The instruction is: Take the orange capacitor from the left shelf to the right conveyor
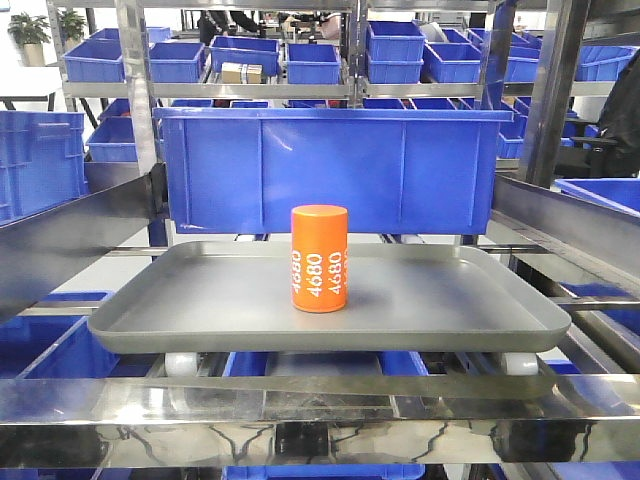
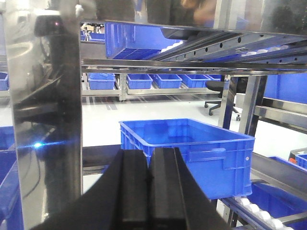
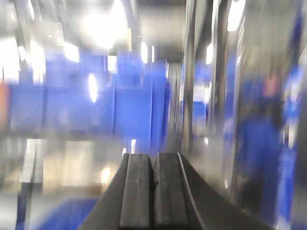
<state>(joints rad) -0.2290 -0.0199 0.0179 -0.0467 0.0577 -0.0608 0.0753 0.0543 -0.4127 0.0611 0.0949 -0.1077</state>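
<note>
Two sets of jaws, both pressed together with nothing between them: left gripper (image 2: 152,191) facing a blue crate (image 2: 192,148), right gripper (image 3: 153,191) in a blurry view. The orange capacitor (image 1: 319,259) stands upright mid grey tray (image 1: 180,310) — big blue bin (image 1: 330,170) right behind it, smaller bins (image 1: 245,52) on the racks further back.

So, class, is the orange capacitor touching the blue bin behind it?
Apart. In the front view, bare grey tray floor lies between the orange capacitor and the blue bin behind.
</note>
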